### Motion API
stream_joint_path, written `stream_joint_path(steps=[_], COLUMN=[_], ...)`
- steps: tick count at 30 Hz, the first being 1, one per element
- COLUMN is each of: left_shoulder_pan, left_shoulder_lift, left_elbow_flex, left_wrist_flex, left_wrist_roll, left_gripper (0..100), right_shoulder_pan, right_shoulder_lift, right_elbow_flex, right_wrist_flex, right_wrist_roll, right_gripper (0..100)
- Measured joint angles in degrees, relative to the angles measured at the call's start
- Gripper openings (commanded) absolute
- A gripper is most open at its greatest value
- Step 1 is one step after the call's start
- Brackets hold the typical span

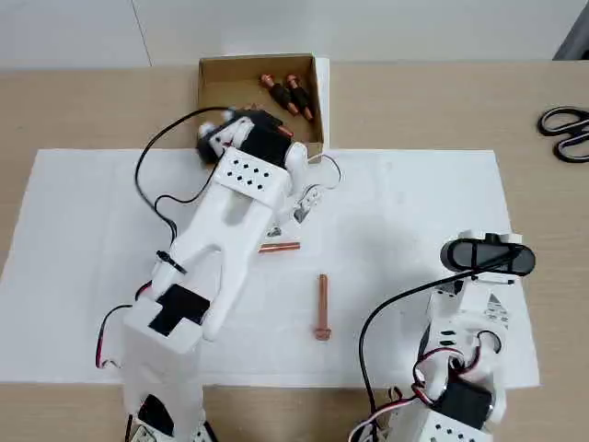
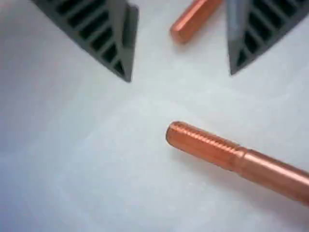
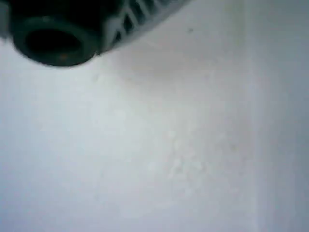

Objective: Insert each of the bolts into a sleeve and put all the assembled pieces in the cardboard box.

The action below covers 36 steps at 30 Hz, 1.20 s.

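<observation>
**Left gripper** (image 2: 181, 75): The jaws stand wide apart above the white paper sheet (image 1: 414, 212). Nothing is gripped.

- First bolt (image 2: 193, 19): copper. It lies on the sheet, and one end sits in the gap between the two fingers, nearer the gripper base than the tips. It touches neither finger.
- Second bolt (image 2: 231, 154): copper. It lies on the sheet just beyond the fingertips, outside the gap. Its threaded end points toward the jaws, and the smooth shank runs away from them.

**Right gripper** (image 1: 486, 258): It is raised above the sheet, well apart from both bolts and from the left jaws. It holds a black sleeve (image 3: 53, 43), which rests against the ribbed finger (image 3: 140, 14). The open bore of the sleeve faces the wrist camera. The second finger is hidden.

**Cardboard box** (image 1: 210, 83): It stands on the table (image 1: 92, 101) at the far edge of the sheet, behind the left gripper. Two assembled pieces (image 1: 287, 92) lie side by side inside it, and a third is mostly hidden by the left arm.

**Scissors** (image 1: 566, 129): They lie on the table, well apart from both sets of jaws.
</observation>
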Motion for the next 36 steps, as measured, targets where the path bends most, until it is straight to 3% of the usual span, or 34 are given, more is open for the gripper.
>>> stream_joint_path(steps=[5, 10, 15, 36], left_shoulder_pan=[-0.88, -5.45, -5.80, -5.89], left_shoulder_lift=[1.32, 1.32, 1.32, 1.32], left_elbow_flex=[0.00, 2.02, 5.54, 13.98], left_wrist_flex=[0.00, 0.00, 0.00, -6.33], left_wrist_roll=[4.84, 15.82, 20.31, 21.36], left_gripper=[13, 13, 13, 13], right_shoulder_pan=[0.00, 0.00, 0.00, 0.00], right_shoulder_lift=[0.00, 0.00, 0.00, 0.00], right_elbow_flex=[0.00, 0.00, 0.00, 0.00], right_wrist_flex=[0.00, 0.00, 0.00, 0.00], right_wrist_roll=[0.00, 0.00, 0.00, 0.00], right_gripper=[0.9, 0.9, 0.9, 0.9])
